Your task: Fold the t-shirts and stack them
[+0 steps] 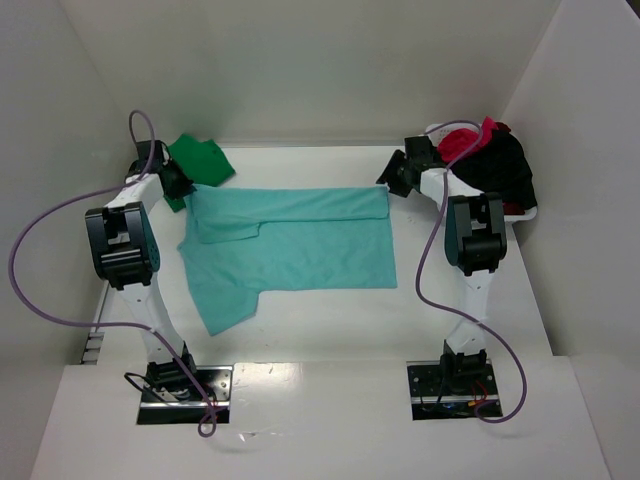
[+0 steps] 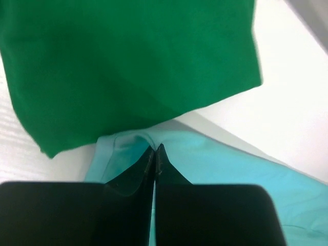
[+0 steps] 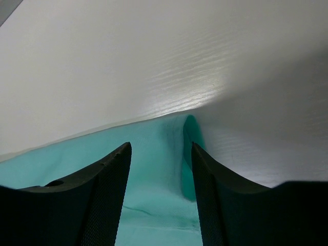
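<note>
A light teal t-shirt [image 1: 290, 245] lies spread on the table, its far edge folded over. My left gripper [image 1: 180, 186] is shut on the shirt's far left corner [image 2: 128, 146], next to a folded dark green t-shirt [image 1: 200, 160] that also shows in the left wrist view [image 2: 128, 66]. My right gripper [image 1: 392, 180] is open, its fingers astride the shirt's far right corner [image 3: 169, 154]. Red and black shirts [image 1: 490, 160] are heaped in a white basket at the back right.
White walls close in the table on the left, back and right. The white basket [image 1: 525, 212] stands against the right wall behind the right arm. Purple cables loop from both arms.
</note>
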Available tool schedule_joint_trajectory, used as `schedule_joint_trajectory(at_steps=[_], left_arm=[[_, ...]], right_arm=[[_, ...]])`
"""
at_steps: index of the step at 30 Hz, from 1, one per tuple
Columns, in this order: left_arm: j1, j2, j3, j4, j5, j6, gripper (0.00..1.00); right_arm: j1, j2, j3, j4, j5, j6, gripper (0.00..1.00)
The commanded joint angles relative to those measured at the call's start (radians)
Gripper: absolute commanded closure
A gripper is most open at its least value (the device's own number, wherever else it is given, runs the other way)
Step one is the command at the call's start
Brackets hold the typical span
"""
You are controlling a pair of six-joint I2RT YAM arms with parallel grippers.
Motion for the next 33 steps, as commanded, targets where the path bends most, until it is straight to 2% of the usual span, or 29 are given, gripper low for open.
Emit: schedule_joint_trajectory(at_steps=[1,16,20,27,33], left_arm=[[0.008,0.014,0.060,0.055,0.029,-0.023,1.00],[0.026,0.072,0.152,0.138,0.173,-0.089,0.99],[0.046,0.097,0.180,0.125,0.243,-0.139,0.90],[0.056,0.114,0.189,0.113,0.274,-0.145,0.61],[0.065,0.098,0.128,0.113,0.274,-0.107,0.54]], right_arm=[[-0.007,0.009,0.048,0.007,0.008,-0.005,0.46],[-0.007,0.018,0.048,0.007,0.008,-0.005,0.53],[-0.007,0.018,0.048,0.007,0.008,-0.005,0.53],[-0.007,0.009,0.017,0.007,-0.013,-0.005,0.54],[-0.007,-0.009,-0.017,0.017,-0.013,-0.005,0.54]])
